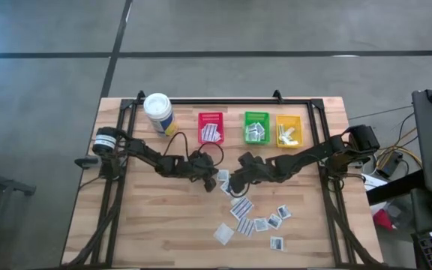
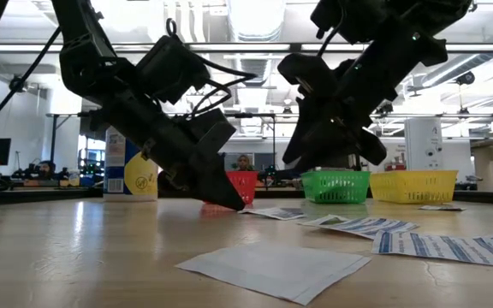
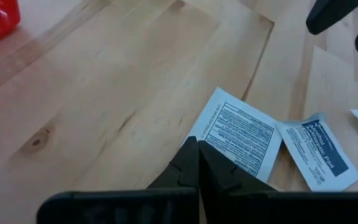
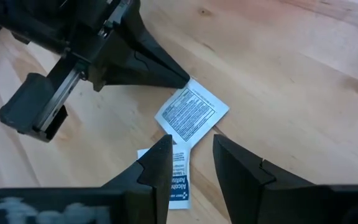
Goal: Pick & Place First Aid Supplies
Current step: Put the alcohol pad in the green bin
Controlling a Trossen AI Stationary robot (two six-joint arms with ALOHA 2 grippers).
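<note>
Several small white packets lie flat on the wooden table. One, printed with black text, lies at mid-table, and a blue-printed one lies beside it. My left gripper is shut, with its tips down at a corner of the text packet. My right gripper hangs open above these two packets, clear of the table in the low view. The blue-printed packet shows between its fingers. From above, the two grippers nearly meet. My left gripper's shut fingertips meet the text packet at one corner, slanting down from the table's left. The tips are down on the table. Whether they sit on the corner or only against its edge, I cannot tell. The packet lies flat.
Red, green and yellow bins stand in a row at the far side, each holding packets. A white canister stands at the far left. More loose packets lie scattered toward the near right.
</note>
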